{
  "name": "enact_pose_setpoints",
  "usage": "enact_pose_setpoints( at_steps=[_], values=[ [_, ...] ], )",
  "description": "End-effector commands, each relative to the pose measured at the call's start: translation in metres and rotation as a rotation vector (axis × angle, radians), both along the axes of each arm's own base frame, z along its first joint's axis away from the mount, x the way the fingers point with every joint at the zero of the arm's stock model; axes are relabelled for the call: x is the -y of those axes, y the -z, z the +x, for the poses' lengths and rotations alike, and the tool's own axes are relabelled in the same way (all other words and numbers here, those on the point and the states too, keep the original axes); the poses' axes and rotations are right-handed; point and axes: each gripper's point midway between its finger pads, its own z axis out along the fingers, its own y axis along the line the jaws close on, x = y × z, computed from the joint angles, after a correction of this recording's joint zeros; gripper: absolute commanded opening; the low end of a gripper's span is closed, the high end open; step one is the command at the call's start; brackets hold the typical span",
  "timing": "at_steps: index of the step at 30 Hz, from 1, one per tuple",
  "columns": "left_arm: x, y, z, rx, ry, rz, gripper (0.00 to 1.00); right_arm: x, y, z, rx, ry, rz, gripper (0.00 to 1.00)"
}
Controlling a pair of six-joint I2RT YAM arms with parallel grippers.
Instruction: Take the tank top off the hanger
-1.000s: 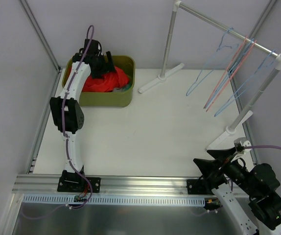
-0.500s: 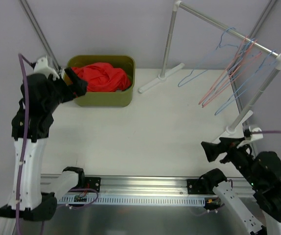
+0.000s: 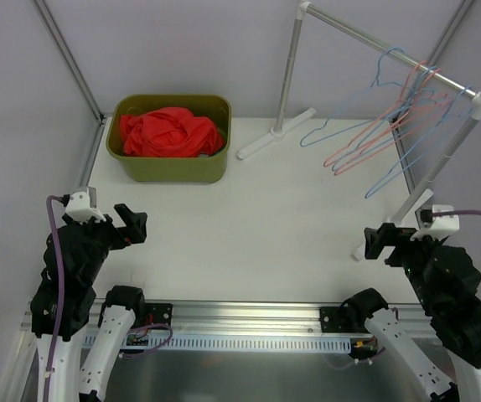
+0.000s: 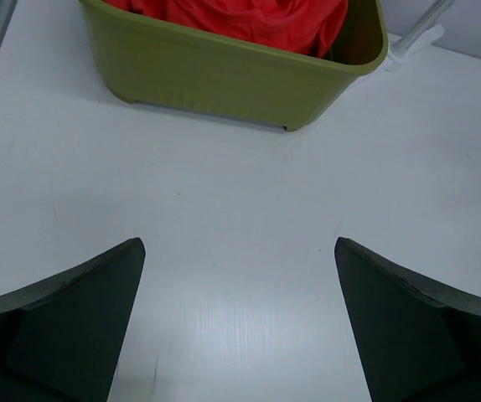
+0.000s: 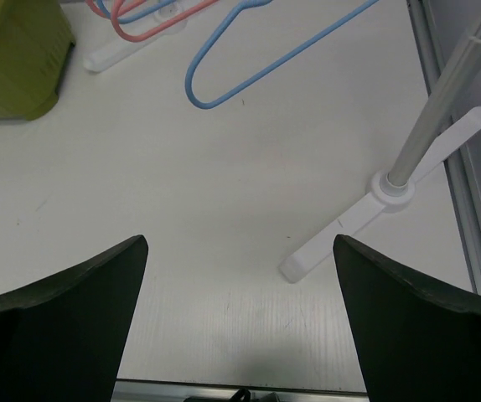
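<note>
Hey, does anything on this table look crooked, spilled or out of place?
The blue and pink wire hangers on the silver rail fan out at uneven angles. The red garment lies crumpled in the olive-green plastic bin. Nothing looks spilled or damaged.

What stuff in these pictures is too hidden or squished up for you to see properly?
1. Red cloth in the green bin: bunched up in the top view, so its shape is unclear. The left wrist view's top edge cuts it off.
2. Hangers: thin wires overlap in the top view, so there is no sure count. The right wrist view's top edge crops them.
3. Rack foot: partly behind the right arm in the top view.
</note>
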Motion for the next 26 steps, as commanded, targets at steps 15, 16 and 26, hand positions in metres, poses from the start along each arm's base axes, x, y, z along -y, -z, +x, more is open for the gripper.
enact_pose_setpoints(
  at_steps=[15, 16, 26],
  values=[
    [0.011, 0.032, 0.017, 0.002, 0.045, -0.021, 0.99, 0.005, -0.003, 0.002, 0.058, 0.004, -0.03, 1.0],
    [0.011, 0.033, 0.017, 0.0, 0.043, -0.024, 0.99, 0.004, -0.001, 0.004, 0.054, 0.004, -0.032, 1.0],
    [0.005, 0.037, 0.017, -0.002, -0.001, -0.031, 0.99, -0.009, 0.013, 0.02, 0.011, -0.008, -0.025, 0.99]
  ],
)
